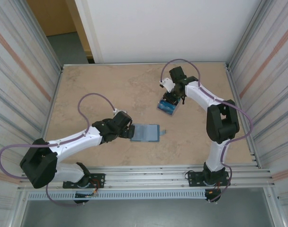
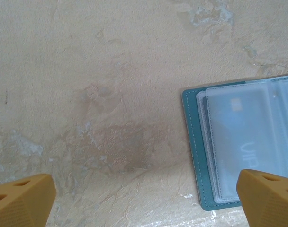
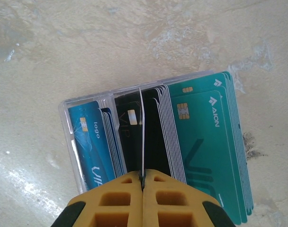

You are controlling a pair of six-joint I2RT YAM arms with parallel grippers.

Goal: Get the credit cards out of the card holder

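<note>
Right wrist: right fingers pinch one credit card edge-on.

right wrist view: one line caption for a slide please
Right fingers shut on a thin card held edge-on above a clear tray of blue, black and teal credit cards

1. "AION", beside a small arrow-like mark, stood on the top teal cards.
2. "logo" stood on the blue card; larger letters below it read roughly "VIP".
3. Faint pale letters, perhaps "VIA", showed through clear plastic in the card holder.
</note>
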